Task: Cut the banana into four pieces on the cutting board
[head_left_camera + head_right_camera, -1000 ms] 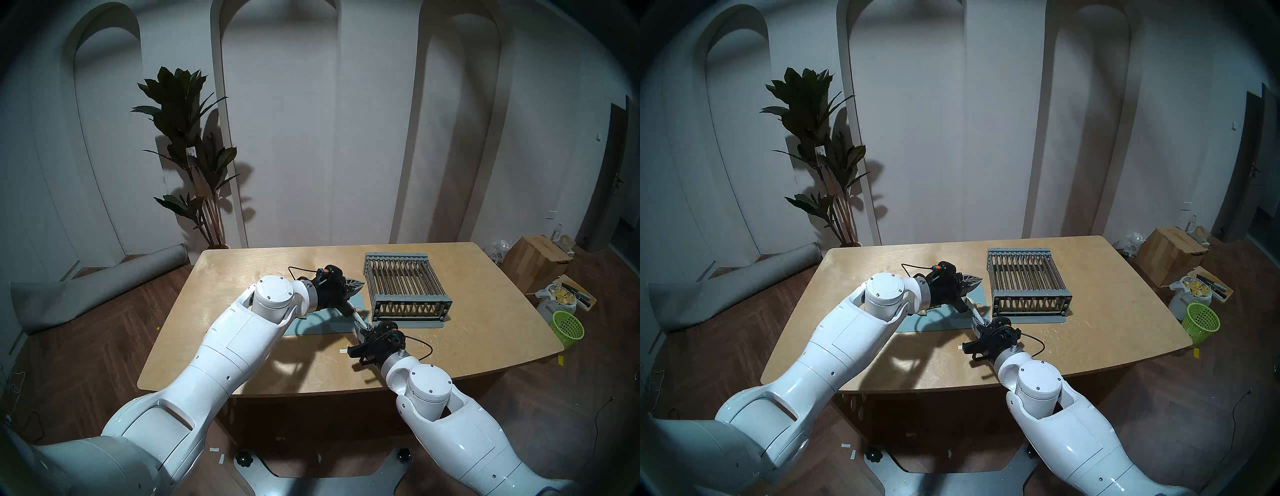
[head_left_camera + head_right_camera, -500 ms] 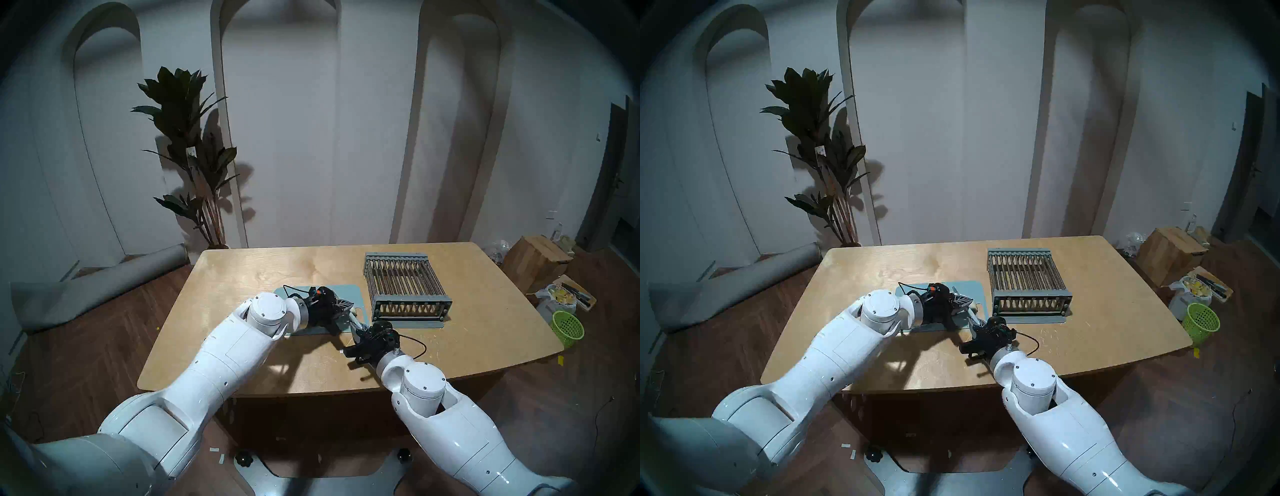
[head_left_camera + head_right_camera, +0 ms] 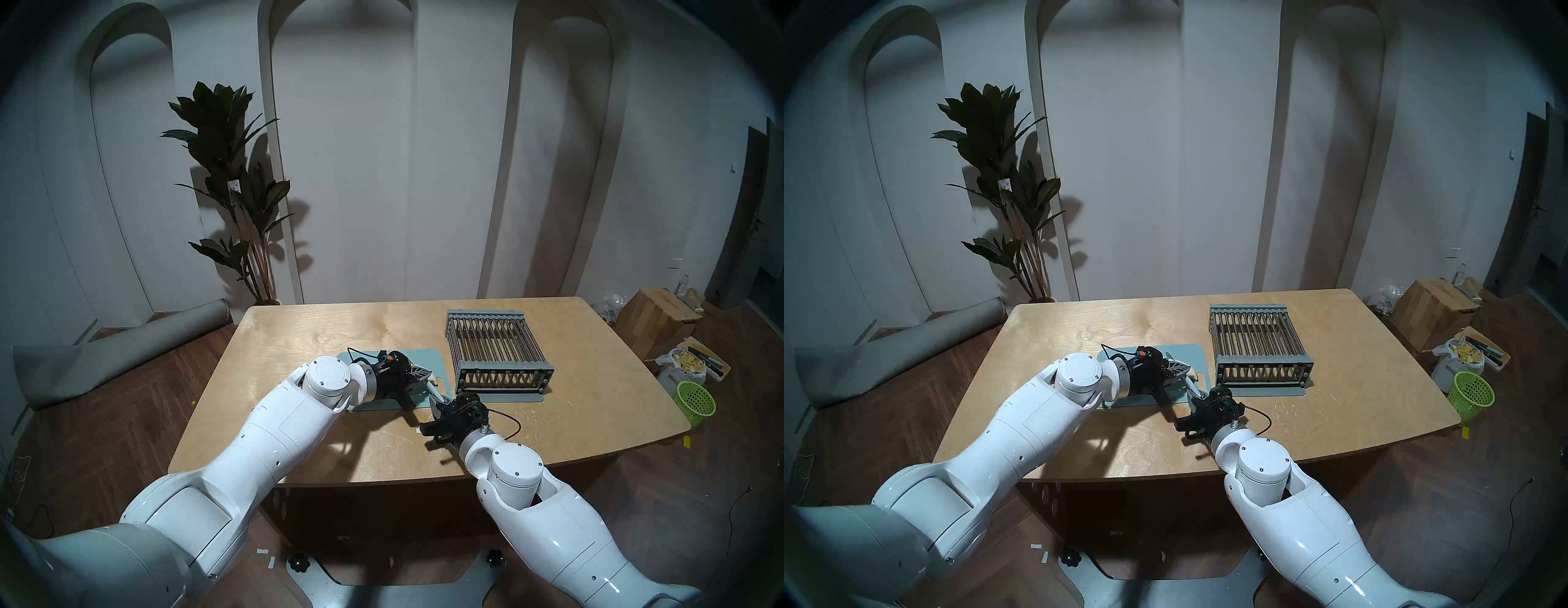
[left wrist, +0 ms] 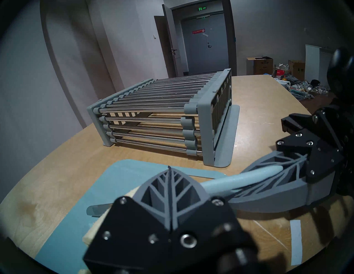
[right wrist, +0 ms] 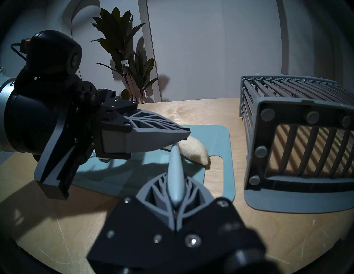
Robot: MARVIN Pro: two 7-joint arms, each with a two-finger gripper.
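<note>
The peeled pale banana (image 5: 193,151) lies on the blue-grey cutting board (image 5: 216,137), its right end near the handle slot. My left gripper (image 5: 188,132) is shut, and its tips rest on top of the banana (image 4: 132,193), hiding most of it. My right gripper (image 5: 173,181) is shut on a knife's pale blue handle (image 5: 175,164). The blade (image 4: 99,208) runs across the banana under the left fingers (image 4: 169,183); its depth is hidden. From the head, both grippers (image 3: 422,373) (image 3: 439,401) meet at the board's right end (image 3: 428,358).
A grey slatted wire rack (image 3: 496,352) stands just right of the board, close to the right gripper. The wooden table (image 3: 321,465) has bare room at the front and left. On the floor to the right are a green basket (image 3: 695,401) and boxes.
The left arm came toward me and down, setting its shut tips on the banana and uncovering the board's far edge. The right gripper and the knife shifted slightly left. Little moved in the last half second.
</note>
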